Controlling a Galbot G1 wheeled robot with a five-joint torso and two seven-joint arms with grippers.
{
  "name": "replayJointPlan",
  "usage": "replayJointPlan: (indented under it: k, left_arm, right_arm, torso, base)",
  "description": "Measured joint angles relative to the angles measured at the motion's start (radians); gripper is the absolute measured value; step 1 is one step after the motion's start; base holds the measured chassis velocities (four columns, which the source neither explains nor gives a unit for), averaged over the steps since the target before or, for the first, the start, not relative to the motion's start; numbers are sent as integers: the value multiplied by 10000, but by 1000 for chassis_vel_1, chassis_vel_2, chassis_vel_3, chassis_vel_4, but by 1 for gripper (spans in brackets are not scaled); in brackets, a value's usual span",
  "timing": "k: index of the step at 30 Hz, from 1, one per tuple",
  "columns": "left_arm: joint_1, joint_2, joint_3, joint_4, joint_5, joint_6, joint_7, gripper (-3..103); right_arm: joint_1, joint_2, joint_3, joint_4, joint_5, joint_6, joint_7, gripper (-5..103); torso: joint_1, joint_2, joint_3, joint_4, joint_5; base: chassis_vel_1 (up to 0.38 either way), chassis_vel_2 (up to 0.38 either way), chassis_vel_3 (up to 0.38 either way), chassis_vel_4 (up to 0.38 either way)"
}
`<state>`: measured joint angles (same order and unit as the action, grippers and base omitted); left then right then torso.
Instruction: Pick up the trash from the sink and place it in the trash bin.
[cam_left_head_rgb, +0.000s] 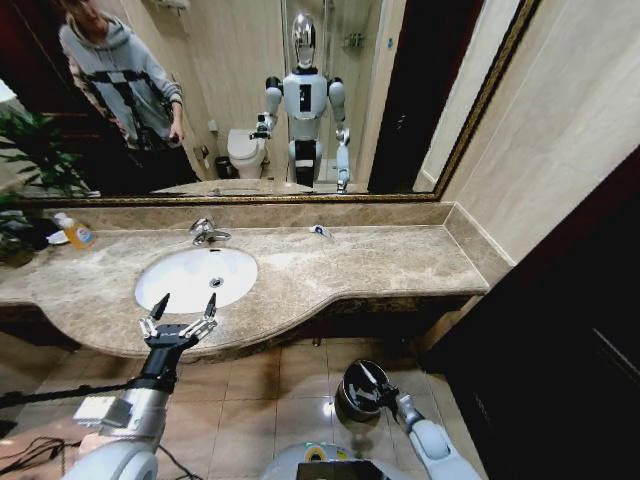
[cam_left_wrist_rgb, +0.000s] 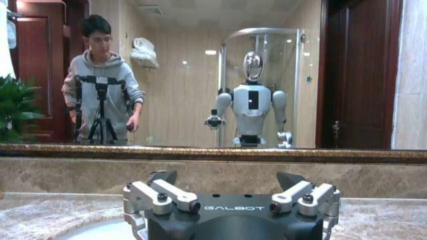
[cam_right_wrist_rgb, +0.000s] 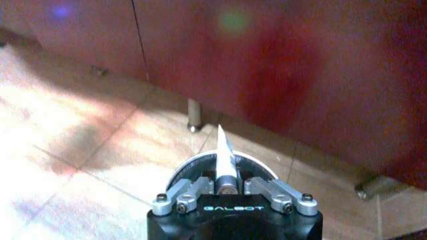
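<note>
Right gripper (cam_right_wrist_rgb: 225, 186) fingers pinch a thin white packet (cam_right_wrist_rgb: 223, 150), probably light and flimsy, above the trash bin (cam_left_head_rgb: 362, 388); left gripper (cam_left_head_rgb: 180, 318) spread open, empty

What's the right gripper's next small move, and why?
Probably open the fingers and let go. The right gripper is shut on a white tube, and the trash bin sits right under it on the floor, so the tube should drop in. The left gripper hangs open by the sink.
</note>
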<state>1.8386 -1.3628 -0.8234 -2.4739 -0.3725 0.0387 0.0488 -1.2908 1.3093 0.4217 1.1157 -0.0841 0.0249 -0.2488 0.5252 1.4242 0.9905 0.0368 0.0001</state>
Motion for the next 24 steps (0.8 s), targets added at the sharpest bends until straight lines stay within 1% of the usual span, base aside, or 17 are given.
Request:
replayJointPlan:
  k: [2, 5, 6, 8, 9, 12, 14, 15, 17, 18, 20, 22, 24]
  left_arm:
    - [0, 0, 0, 0, 0, 0, 0, 100]
    - [0, 0, 0, 0, 0, 0, 0, 100]
    - [0, 0, 0, 0, 0, 0, 0, 100]
    - [0, -1, 0, 0, 0, 0, 0, 100]
    - [0, -1, 0, 0, 0, 0, 0, 100]
    - [0, 0, 0, 0, 0, 0, 0, 100]
    - [0, 0, 0, 0, 0, 0, 0, 100]
    - [0, 0, 0, 0, 0, 0, 0, 100]
    - [0, 0, 0, 1, 0, 0, 0, 100]
    - [0, 0, 0, 1, 0, 0, 0, 100]
    - [0, 0, 0, 0, 0, 0, 0, 100]
    - [0, 0, 0, 0, 0, 0, 0, 100]
    - [0, 0, 0, 0, 0, 0, 0, 100]
  right_arm:
    - [141, 5, -27, -268, -47, 27, -14, 18]
    - [594, 89, -53, -1281, -545, 267, -72, 18]
    - [594, 89, -53, -1281, -545, 267, -72, 18]
    - [1062, 264, -6, -2218, -931, 382, -110, 18]
    - [1062, 264, -6, -2218, -931, 382, -110, 18]
    - [1864, 575, 208, -3676, -1383, 656, 32, 18]
    - [2017, 627, 257, -3948, -1476, 704, 69, 18]
    - [2307, 713, 331, -4510, -1654, 783, 157, 18]
    - [2707, 802, 367, -5448, -1859, 902, 250, 18]
    - [2707, 802, 367, -5448, -1859, 902, 250, 18]
    - [3068, 859, 372, -6191, -1958, 1057, 304, 18]
    - [3132, 868, 372, -6321, -1963, 1091, 314, 18]
    - [3420, 901, 340, -6831, -1970, 1230, 380, 18]
  torso:
    - [0, 0, 0, 0, -1]
    - [0, 0, 0, 0, -1]
    - [0, 0, 0, 0, -1]
    - [-1, 0, 0, -1, -2]
    - [-1, 0, 0, -1, -2]
    - [-1, 0, 0, -1, 0]
    - [-1, 0, 0, 0, 0]
    - [-1, 0, -1, 3, 0]
    - [0, -1, 1, 0, -1]
    - [0, -1, 1, 0, -1]
    - [-1, -1, 0, -1, -1]
    - [-1, -1, 0, -1, 0]
    - [-1, -1, 0, 0, -1]
  base:
    - [0, 0, 0, 0]
    - [0, 0, 0, 0]
    - [0, 0, 0, 0]
    - [0, 0, 0, 0]
    - [0, 0, 0, 0]
    - [0, 0, 0, 0]
    - [0, 0, 0, 0]
    - [0, 0, 0, 0]
    - [0, 0, 0, 0]
    - [0, 0, 0, 0]
    - [0, 0, 0, 0]
    - [0, 0, 0, 0]
    - [0, 0, 0, 0]
